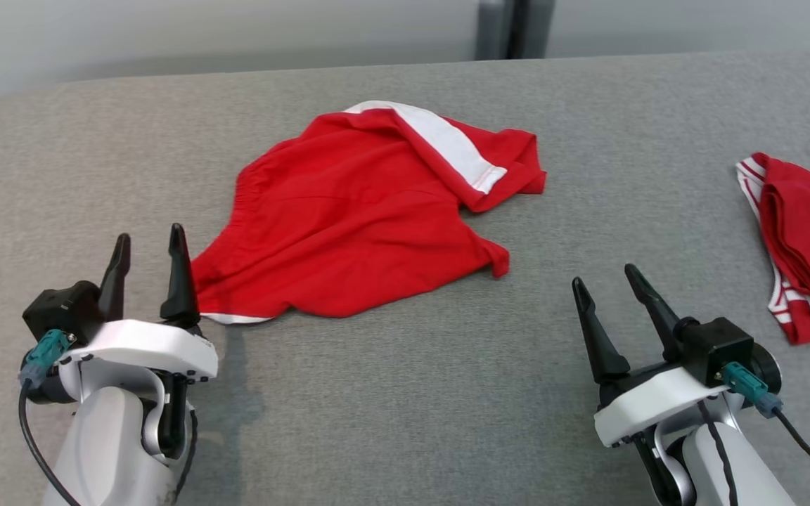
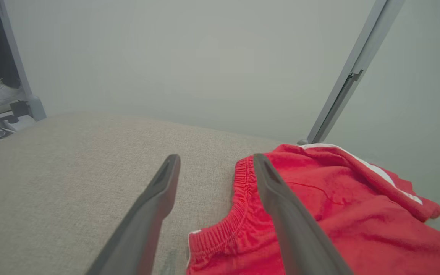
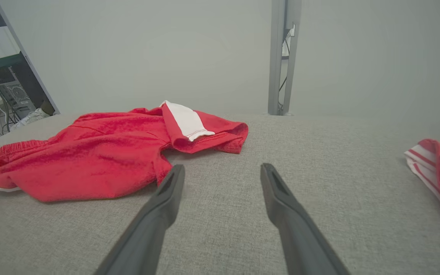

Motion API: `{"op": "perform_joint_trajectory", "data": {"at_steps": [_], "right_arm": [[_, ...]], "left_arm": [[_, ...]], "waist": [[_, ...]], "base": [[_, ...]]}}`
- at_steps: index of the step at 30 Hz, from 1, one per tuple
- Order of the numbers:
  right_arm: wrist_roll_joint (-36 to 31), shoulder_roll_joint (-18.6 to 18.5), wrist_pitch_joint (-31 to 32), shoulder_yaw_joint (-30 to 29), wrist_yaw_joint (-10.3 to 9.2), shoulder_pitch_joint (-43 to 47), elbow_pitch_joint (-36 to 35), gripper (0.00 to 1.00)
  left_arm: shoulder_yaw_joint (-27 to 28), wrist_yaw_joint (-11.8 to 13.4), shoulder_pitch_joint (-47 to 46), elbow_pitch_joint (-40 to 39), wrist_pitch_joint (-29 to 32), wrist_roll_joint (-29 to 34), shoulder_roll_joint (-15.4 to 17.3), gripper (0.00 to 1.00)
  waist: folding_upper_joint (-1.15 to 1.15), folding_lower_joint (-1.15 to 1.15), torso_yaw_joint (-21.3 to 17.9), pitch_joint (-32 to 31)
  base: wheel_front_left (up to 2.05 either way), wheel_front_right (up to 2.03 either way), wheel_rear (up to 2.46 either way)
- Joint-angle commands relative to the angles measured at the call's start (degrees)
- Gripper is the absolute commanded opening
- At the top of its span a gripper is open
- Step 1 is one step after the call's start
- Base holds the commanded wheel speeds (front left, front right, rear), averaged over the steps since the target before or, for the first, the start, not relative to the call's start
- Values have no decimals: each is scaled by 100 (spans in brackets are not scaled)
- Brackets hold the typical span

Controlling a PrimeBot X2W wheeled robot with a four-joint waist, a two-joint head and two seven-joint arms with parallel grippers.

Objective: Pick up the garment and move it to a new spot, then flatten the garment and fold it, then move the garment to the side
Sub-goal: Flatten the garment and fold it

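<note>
We judge the task under way: the crumpled red-and-white cloth shorts point(image 1: 349, 225) lie unfolded, our left end effector point(image 1: 150, 234) and right end effector point(image 1: 604, 275) both open, empty.

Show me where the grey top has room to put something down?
Bare grey cloth lies between the crumpled red shorts and the folded red garment, and nearer, between the left tool and right tool. Crowded where the left tool nears the shorts.
</note>
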Motion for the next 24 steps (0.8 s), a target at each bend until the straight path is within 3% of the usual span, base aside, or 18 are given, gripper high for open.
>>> {"op": "perform_joint_trajectory", "data": {"at_steps": [1,5,11,24], "right_arm": [[54,-42,-20,2,-2,-34,59,100],[171,-146,34,120,-2,-85,397,100],[126,-361,171,328,-2,-330,1064,100],[221,-744,264,492,-3,-1295,2390,100]], "left_arm": [[-3,-65,109,-72,-20,23,-19,100],[-163,-297,365,-410,-16,96,-90,100],[-525,-452,728,-762,-14,149,-157,100],[-981,-307,885,-1063,-15,-175,-174,100]], "waist": [[0,0,155,-71],[0,0,486,-158],[0,0,1048,-197],[0,0,1855,-2]], "base": [[0,0,0],[0,0,0],[0,0,0],[0,0,0]]}}
